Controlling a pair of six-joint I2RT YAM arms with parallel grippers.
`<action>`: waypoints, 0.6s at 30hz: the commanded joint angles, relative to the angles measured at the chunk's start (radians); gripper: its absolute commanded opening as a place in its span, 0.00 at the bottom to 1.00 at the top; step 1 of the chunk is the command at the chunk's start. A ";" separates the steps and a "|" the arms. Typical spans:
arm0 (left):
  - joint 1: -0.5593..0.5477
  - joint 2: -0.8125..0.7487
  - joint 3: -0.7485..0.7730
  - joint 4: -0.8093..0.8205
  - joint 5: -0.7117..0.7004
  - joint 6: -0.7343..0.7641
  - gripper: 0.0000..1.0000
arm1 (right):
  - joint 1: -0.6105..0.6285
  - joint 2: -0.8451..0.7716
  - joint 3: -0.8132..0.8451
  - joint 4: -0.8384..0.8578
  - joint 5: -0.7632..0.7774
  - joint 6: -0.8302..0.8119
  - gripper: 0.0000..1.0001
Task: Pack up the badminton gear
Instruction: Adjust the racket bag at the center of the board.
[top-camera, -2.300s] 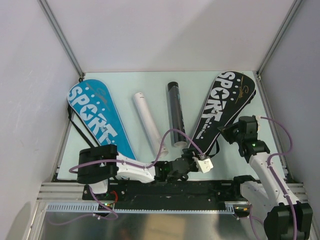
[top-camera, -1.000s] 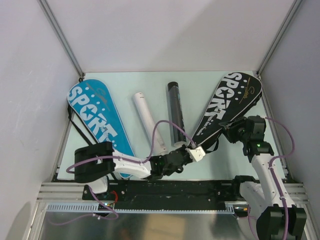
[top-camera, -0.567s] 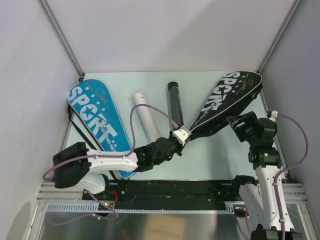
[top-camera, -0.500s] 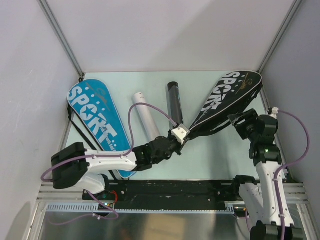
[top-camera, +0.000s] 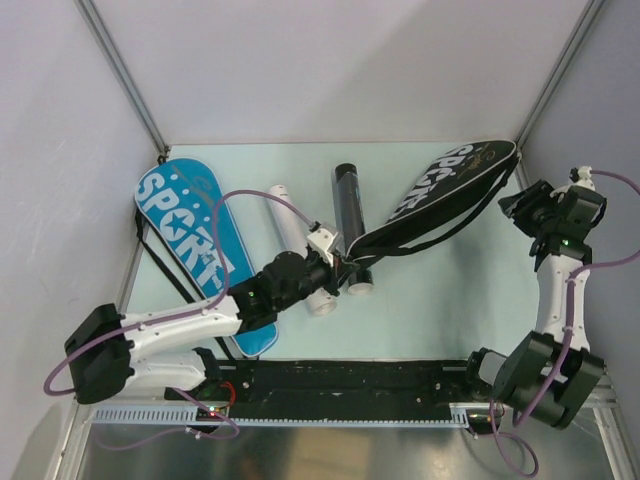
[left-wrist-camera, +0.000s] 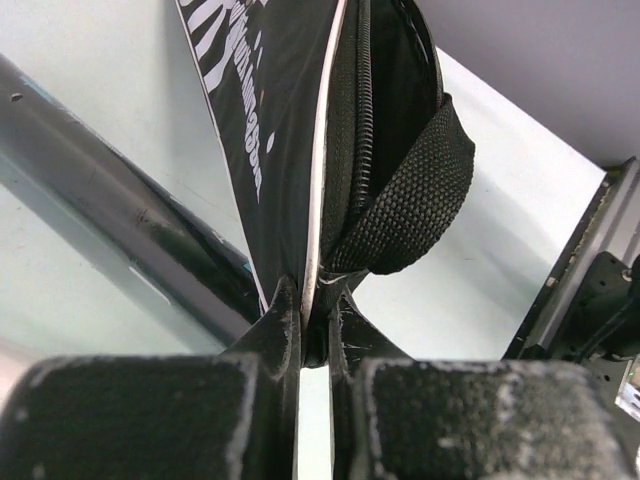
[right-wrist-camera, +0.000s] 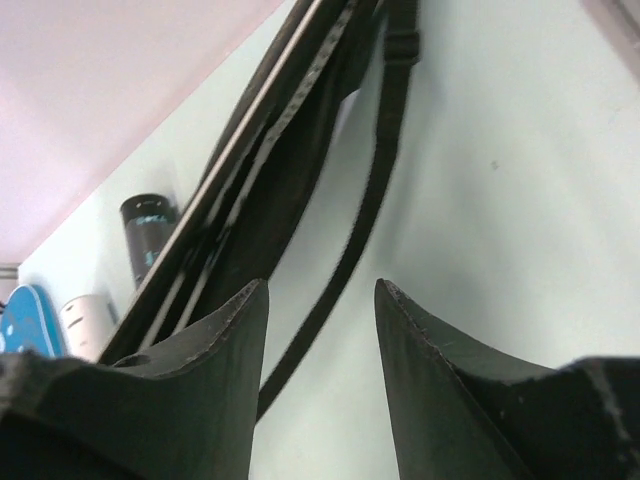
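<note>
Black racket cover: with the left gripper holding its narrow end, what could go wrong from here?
1. The left gripper pinches only a thin seam of the black cover; it may slip free.
2. That end sits over the black tube; dragging could roll it.
3. The loose strap could snag the open right gripper.

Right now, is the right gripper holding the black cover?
No, the right gripper is open and empty; the black cover lies beyond it.

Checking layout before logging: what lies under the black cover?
The black tube runs beneath the black cover's narrow end, which the left tool pinches. Whatever lies under its wide part is hidden.
</note>
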 joint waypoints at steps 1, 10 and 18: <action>0.046 -0.086 0.003 -0.077 0.086 -0.097 0.00 | -0.056 0.067 0.038 0.182 -0.044 -0.107 0.50; 0.088 -0.120 0.043 -0.203 0.174 -0.143 0.00 | -0.106 0.277 0.181 0.340 -0.078 -0.086 0.50; 0.178 -0.176 0.066 -0.278 0.335 -0.178 0.00 | -0.101 0.466 0.233 0.482 -0.211 -0.090 0.45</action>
